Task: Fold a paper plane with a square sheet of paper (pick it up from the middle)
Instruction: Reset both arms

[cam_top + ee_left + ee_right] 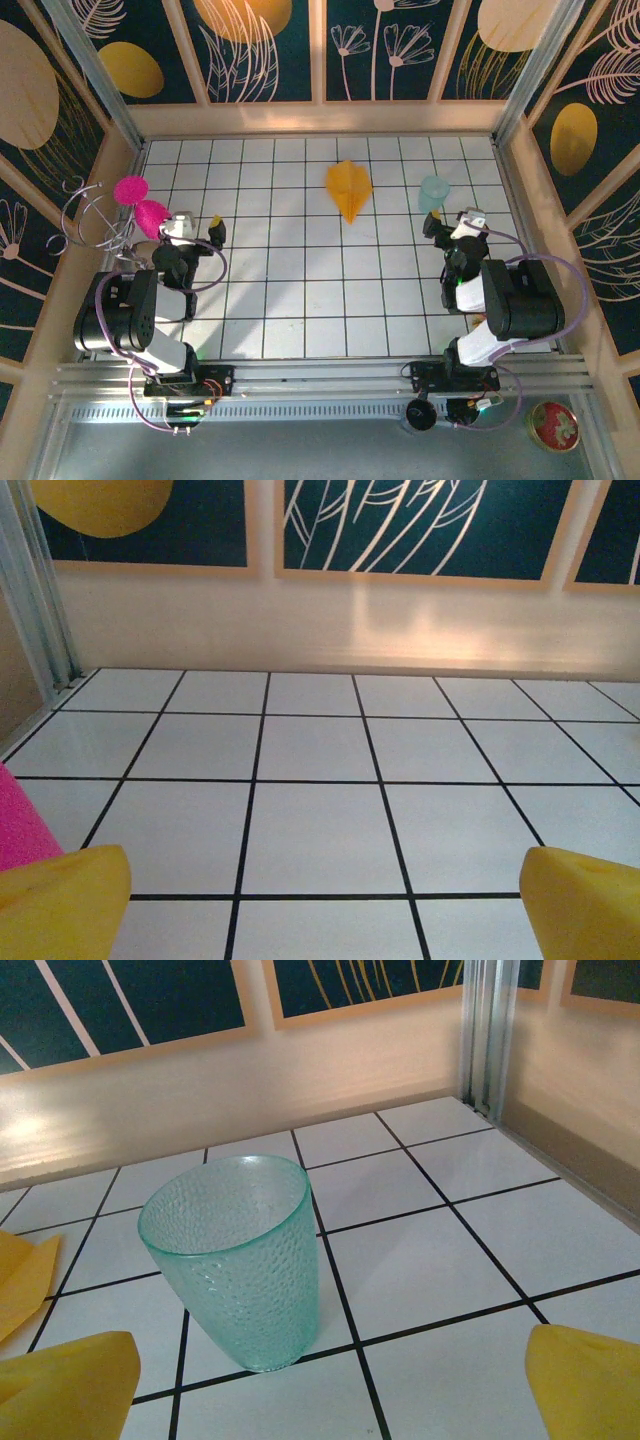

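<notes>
The left gripper (pixel 320 910) hangs wide open and empty over the white tiled table (pixel 320 820). The thin orange-yellow kite-shaped sheet of paper (pixel 349 186) lies flat at the far middle, well apart from both sets of jaws. The right gripper (pixel 330 1390), equally wide and empty, faces the pale teal dimpled plastic cup (pixel 235 1260). Swinging left toward the paper could tip that cup.

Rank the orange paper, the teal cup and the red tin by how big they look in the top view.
1. The red tin and the orange paper look about alike. The tin lies nearer the camera, so I leave them unranked.
2. The teal cup is smallest.
</notes>
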